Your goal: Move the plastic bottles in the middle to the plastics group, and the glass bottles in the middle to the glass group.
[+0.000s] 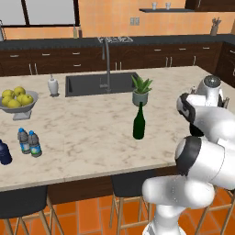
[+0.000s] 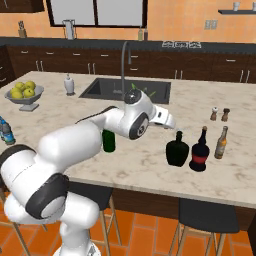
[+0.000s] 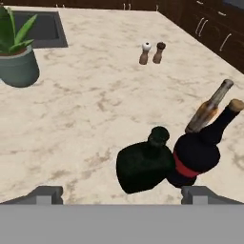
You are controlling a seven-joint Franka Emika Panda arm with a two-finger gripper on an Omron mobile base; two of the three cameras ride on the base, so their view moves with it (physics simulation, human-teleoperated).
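Fingers [image 3: 122, 193] spread and empty above squat glossy black bottle [image 3: 143, 164] beside round red-labelled bottle [image 3: 198, 155] on veined marble counter [image 3: 95, 109].

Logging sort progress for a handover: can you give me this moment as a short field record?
gripper: open, empty, above the counter, fingers apart
squat black bottle: upright beside the red-label bottle and amber bottle
green bottle: upright mid-counter near the potted plant
plastics end: two water bottles, dark blue bottle
left to sort: green bottle
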